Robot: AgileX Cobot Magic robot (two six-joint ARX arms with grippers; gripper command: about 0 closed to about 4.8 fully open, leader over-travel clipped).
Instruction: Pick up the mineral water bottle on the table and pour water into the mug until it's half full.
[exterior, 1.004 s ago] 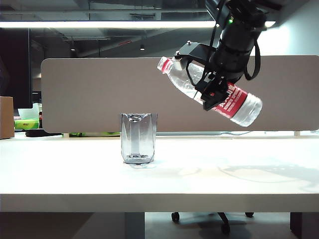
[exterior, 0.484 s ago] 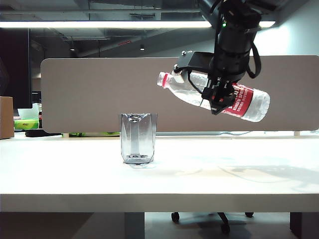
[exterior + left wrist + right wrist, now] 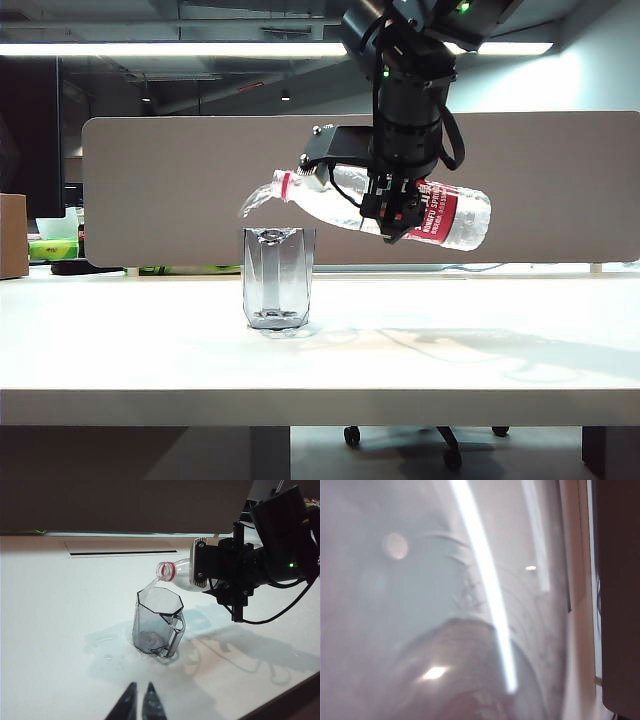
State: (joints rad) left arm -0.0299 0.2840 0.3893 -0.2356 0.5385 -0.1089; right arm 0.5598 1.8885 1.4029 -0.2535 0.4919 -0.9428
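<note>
The mineral water bottle (image 3: 440,213) hangs nearly level above the table (image 3: 480,345), its red-ringed neck (image 3: 287,186) tipped slightly up over the mug (image 3: 278,278). My right gripper (image 3: 391,212) is shut on the bottle's middle, next to the red label. Water (image 3: 253,203) streams from the mouth toward the mug's rim. In the left wrist view the neck (image 3: 167,571) sits just above the grey-tinted mug (image 3: 156,622), which shows a handle. My left gripper (image 3: 140,691) hovers in front of the mug, shut and empty. The right wrist view shows mostly the blurred bottle (image 3: 445,630).
A wet patch of spilled water (image 3: 107,641) lies on the table around the mug's base. A grey partition (image 3: 180,190) runs along the table's far edge. A brown box (image 3: 12,235) stands at the far left.
My right arm has carried the bottle left and lower until its mouth is over the mug. The neck has tipped from pointing up to only slightly up, and water now flows out.
</note>
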